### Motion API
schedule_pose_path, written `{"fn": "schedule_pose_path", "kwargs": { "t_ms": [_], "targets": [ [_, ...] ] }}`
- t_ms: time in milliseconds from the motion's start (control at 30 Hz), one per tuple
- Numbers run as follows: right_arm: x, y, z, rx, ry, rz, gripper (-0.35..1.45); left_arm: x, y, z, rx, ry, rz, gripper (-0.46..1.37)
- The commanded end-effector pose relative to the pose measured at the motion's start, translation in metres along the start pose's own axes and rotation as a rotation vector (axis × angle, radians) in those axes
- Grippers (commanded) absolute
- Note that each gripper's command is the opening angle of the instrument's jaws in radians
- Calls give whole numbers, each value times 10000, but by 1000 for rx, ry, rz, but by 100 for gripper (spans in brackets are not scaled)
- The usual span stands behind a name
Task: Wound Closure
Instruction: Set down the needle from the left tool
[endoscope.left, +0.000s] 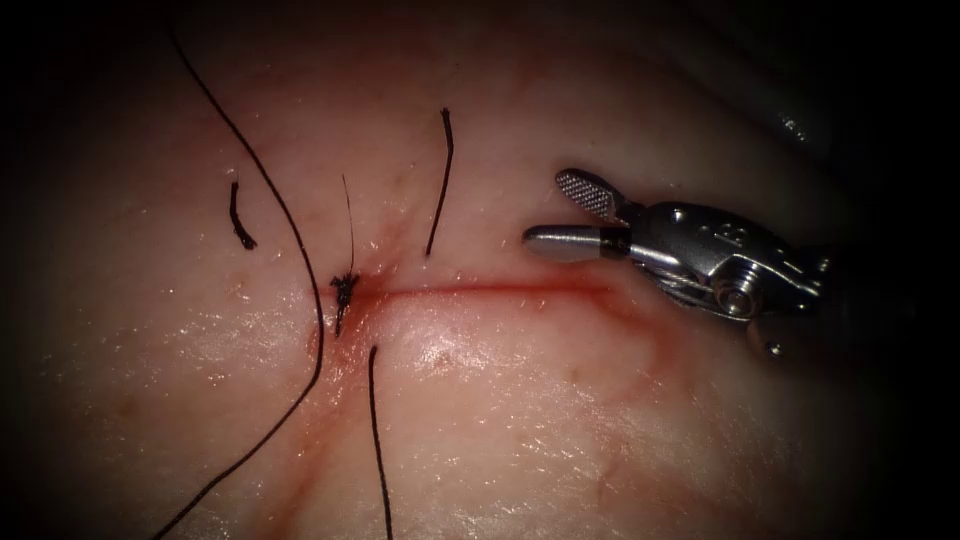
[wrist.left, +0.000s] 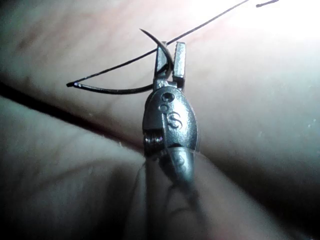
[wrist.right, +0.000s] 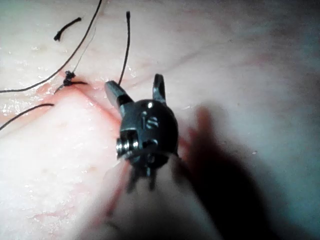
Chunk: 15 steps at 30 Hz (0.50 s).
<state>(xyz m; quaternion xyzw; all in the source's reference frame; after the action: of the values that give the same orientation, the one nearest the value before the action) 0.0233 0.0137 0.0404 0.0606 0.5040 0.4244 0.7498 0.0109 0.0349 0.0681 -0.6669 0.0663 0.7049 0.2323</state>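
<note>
The needle is gripped mid-curve in the left hand, clear of the tissue, thread trailing. The right hand gapes wide, holding nothing, above the right part of the cut. A knot sits at its left end.

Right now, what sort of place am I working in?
Likely a bench suturing setup: tissue with a cut, one knot and loose thread ends. Right tool open, holding nothing; left tool grips the needle mid-curve, clear of tissue.
</note>
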Motion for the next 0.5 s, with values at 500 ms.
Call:
{"fn": "schedule_pose_path", "kwargs": {
  "t_ms": [500],
  "targets": [
    [-2, -2, 4, 0, -5, -1, 115, -123, 120, 59, -165, -266, 63, -35]
  ]
}}
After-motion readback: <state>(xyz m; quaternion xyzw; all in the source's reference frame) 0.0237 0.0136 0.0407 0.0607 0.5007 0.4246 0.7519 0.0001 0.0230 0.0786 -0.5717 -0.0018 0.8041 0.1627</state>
